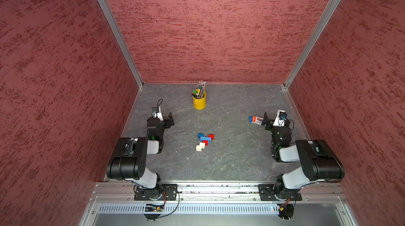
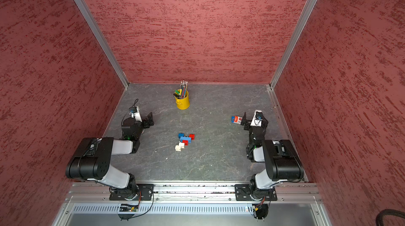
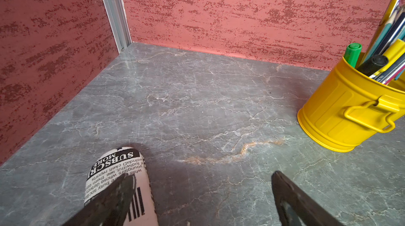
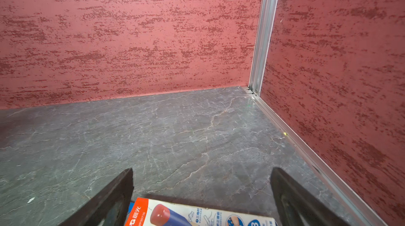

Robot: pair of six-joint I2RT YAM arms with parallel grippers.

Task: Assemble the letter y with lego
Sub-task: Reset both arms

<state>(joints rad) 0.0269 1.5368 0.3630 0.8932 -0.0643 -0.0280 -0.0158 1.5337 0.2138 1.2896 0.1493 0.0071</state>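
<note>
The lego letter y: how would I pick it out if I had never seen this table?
Start at the grey marbled table, then find the yellow pencil cup near its far edge. Come straight forward from the cup to the middle of the table, where the letter y lies flat. It alone is made of small studded bricks: blue and red arms, white stepped tail.

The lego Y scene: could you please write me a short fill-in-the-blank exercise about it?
1. The stepped tail of the letter y is ____ in colour.
2. The pencil cup standing beyond it is ____.
3. The left gripper and the right gripper are both ____, holding nothing.
Missing words: white; yellow; open.
</note>
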